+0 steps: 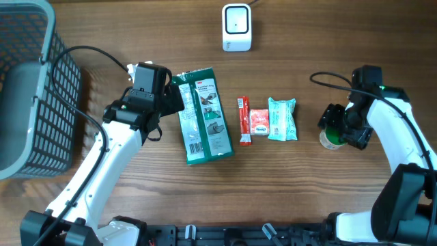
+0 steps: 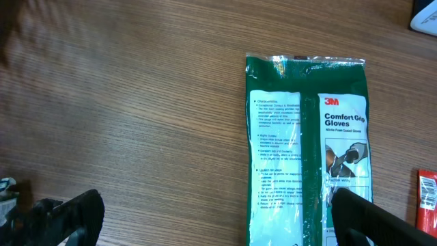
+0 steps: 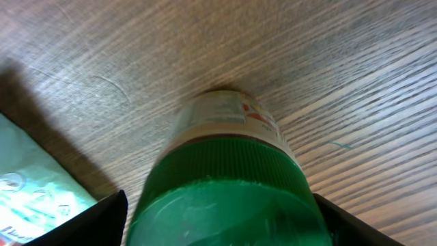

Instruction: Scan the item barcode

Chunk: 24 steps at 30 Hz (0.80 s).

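Your right gripper straddled the green-lidded jar at the table's right, jaws apart, not gripping. Your left gripper hung spread beside the gloves pack. Scanner stood well beyond; lift and scan remained, I judge.

Left arm and right arm, smooth white tubular links, black joint housings, black wrist blocks, thin black cables looping off each wrist, left gripper with matte black fingers, right gripper likewise black-fingered, rounded white base housings
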Available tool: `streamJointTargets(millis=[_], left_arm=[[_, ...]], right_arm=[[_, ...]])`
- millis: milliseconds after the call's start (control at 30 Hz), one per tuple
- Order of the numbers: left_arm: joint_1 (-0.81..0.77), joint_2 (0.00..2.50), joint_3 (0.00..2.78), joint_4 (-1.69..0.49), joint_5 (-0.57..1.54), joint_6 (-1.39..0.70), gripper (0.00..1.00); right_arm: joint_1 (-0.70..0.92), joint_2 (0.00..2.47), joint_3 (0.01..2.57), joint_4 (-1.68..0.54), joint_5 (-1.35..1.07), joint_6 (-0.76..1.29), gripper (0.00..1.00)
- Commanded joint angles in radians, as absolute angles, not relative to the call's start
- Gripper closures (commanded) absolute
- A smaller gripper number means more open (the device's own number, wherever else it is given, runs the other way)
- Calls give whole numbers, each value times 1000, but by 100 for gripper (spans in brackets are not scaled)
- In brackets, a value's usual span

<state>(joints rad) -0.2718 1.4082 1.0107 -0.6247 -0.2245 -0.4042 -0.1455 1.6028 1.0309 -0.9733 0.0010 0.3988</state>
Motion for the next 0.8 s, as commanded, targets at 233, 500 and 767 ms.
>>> streamJointTargets(millis=[233, 500, 767], left_arm=[[-266, 1411, 1018, -621, -244, -393, 0], [-266, 1411, 1018, -621, -244, -393, 0], [-266, 1411, 1018, -621, -244, -393, 0]], right_arm=[[-144, 1612, 1026, -1016, -26, 365, 11], [-144, 1612, 1191, -1165, -23, 311, 0], [-144, 1612, 1349, -1298, -19, 261, 0]])
